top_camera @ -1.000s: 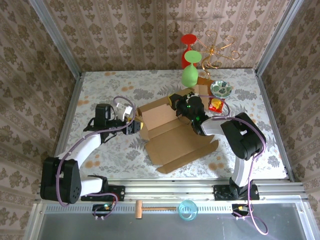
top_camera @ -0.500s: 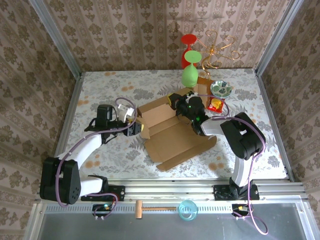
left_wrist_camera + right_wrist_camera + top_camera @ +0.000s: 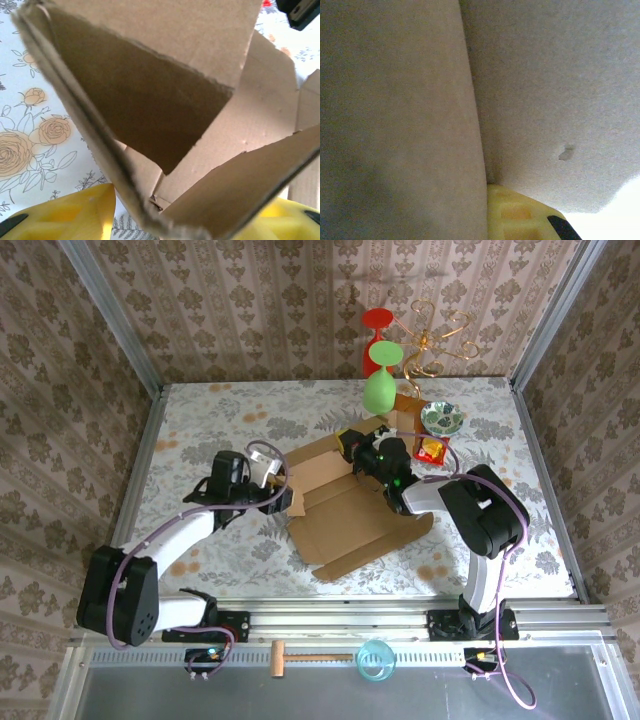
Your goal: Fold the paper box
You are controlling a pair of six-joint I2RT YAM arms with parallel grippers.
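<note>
The paper box (image 3: 350,515), brown corrugated cardboard, lies half-formed in the middle of the table with its far and left walls raised. My left gripper (image 3: 285,495) is at the box's left corner. In the left wrist view its yellow fingers (image 3: 60,215) stand apart either side of the upright cardboard (image 3: 200,100), with a strip of table showing beside the left one. My right gripper (image 3: 358,448) is at the far wall. In the right wrist view a cardboard panel (image 3: 560,75) runs down against one yellow finger (image 3: 520,215) and hides the other.
Behind the box stand a green goblet (image 3: 378,388), a red goblet (image 3: 377,335), a gold wire stand (image 3: 430,340), a patterned bowl (image 3: 441,418), a red-yellow packet (image 3: 432,449) and a small orange-brown board (image 3: 405,405). A wooden mallet (image 3: 300,655) and a blue cup (image 3: 375,660) lie by the arm bases.
My left gripper has moved right, up against the box's left corner, and the left wall stands more upright. The right gripper has barely moved.
</note>
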